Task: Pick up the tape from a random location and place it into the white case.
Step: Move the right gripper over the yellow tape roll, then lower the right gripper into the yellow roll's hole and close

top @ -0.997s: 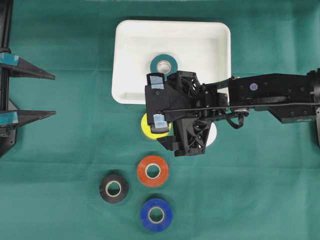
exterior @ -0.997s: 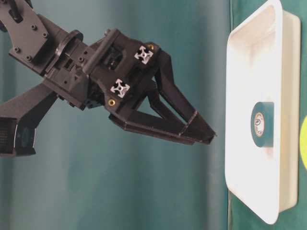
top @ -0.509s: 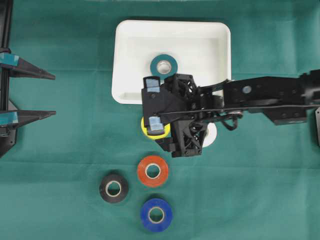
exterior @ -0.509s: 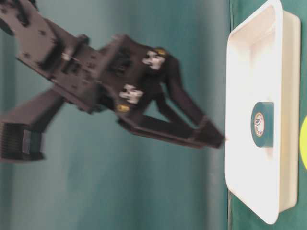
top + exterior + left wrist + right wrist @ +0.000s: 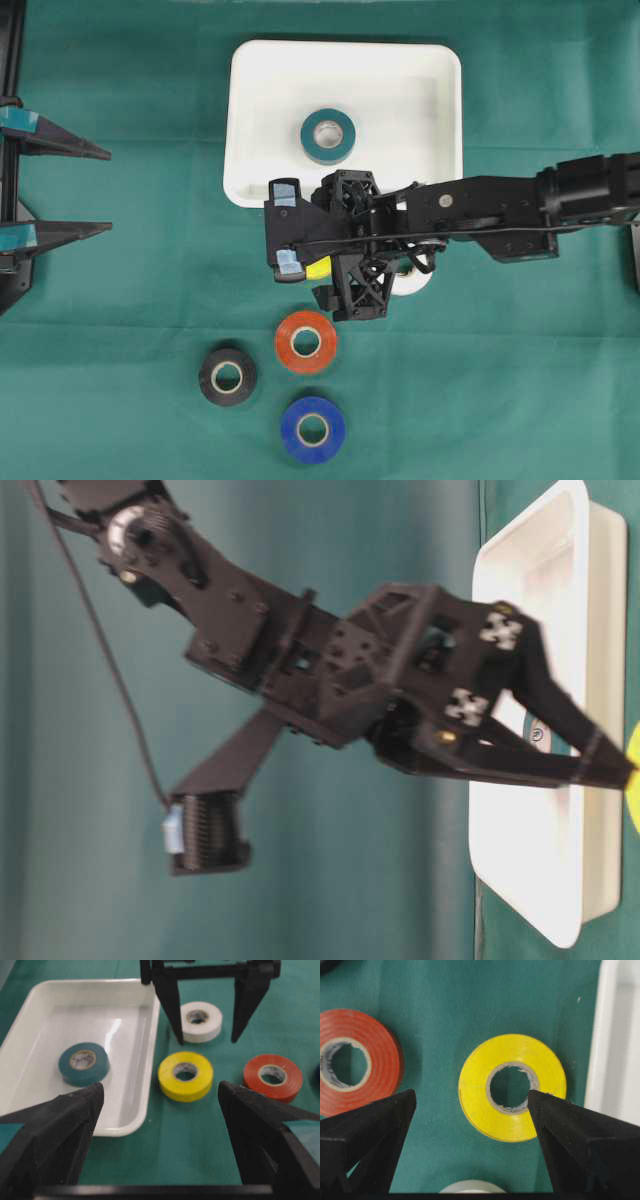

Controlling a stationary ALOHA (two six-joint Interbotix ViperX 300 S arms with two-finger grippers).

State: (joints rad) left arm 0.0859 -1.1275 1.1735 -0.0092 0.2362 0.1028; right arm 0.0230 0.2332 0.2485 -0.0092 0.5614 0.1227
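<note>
1. On the table (image 5: 520,380), covered with green cloth, you see the white case (image 5: 250,120) at the top middle of the overhead view. I use this case as the landmark for all places.
2. Inside the case, near its middle, one teal tape roll (image 5: 328,136) lies flat.
3. The yellow tape (image 5: 512,1087) lies flat on the cloth just outside the long front wall of the case, close to the rim but apart from it. In the overhead view it is mostly hidden under the right arm.
4. A white tape roll (image 5: 201,1021) lies beside the yellow one, also just in front of the case.
5. Farther from the case you find the red tape roll (image 5: 306,342), then the black tape roll (image 5: 227,376) and the blue tape roll (image 5: 313,430), the last one the farthest.
6. The right end effector (image 5: 287,227) is above the yellow tape, right at the front wall of the case. Its fingers stand wide apart and hold nothing. In the right wrist view one finger tip covers the edge of the roll's hole and the other is out on the cloth towards the red roll; whether they touch anything, you cannot tell.
7. The left end effector (image 5: 108,191) is well apart from the case, at the left edge of the overhead view. It is also spread wide and has nothing between its fingers.
</note>
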